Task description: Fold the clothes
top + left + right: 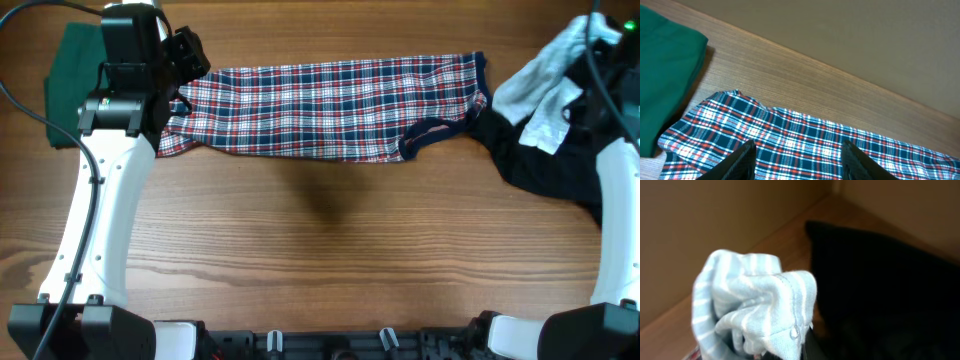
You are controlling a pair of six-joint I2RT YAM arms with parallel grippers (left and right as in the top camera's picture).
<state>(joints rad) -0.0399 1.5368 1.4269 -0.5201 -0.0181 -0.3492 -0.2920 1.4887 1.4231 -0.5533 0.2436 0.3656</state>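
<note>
The plaid dress lies folded into a long strip across the far side of the table. My left gripper hovers over its left end, open, and plaid cloth shows between the fingers. A dark-green garment lies folded at the far left. At the far right a black garment is heaped. A pale blue striped garment is bunched over my right gripper, which is shut on it with its fingers mostly hidden.
The wooden table ends at a beige wall just beyond the dress. Both white arms reach in from the front edge, the left one and the right one.
</note>
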